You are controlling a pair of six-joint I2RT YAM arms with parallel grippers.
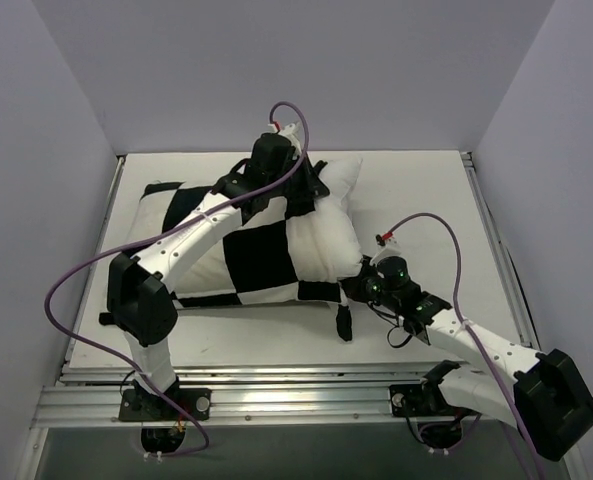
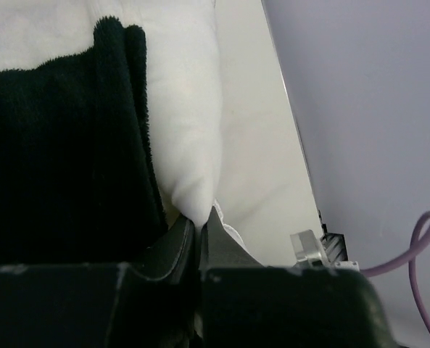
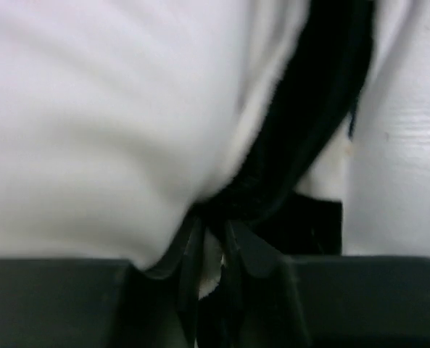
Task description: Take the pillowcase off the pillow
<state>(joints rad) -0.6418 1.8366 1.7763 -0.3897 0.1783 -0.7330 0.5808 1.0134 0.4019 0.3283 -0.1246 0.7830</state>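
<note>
Pillowcase point(image 1: 256, 255) covered most of pillow point(image 1: 331, 225) — only end bared. Your left gripper point(image 2: 202, 217) pinched pillow, right gripper point(image 3: 215, 228) pinched pillowcase hem.

A robotics lab test cell, not a home. A white table point(image 1: 416, 200) is boxed in by plain pale walls: one behind it point(image 1: 296, 70), one on its left point(image 1: 36, 150), one on its right point(image 1: 566, 150). Along the table's near edge runs a slotted aluminium rail point(image 1: 296, 400), and two white-and-black robot arms are bolted to it, the left arm point(image 1: 176, 255) and the right arm point(image 1: 486, 345). Purple cables point(image 1: 66, 300) loop loose beside the arms. The only household things on the table are a pillow point(image 1: 341, 180) and its checkered pillowcase point(image 1: 261, 255).
</note>
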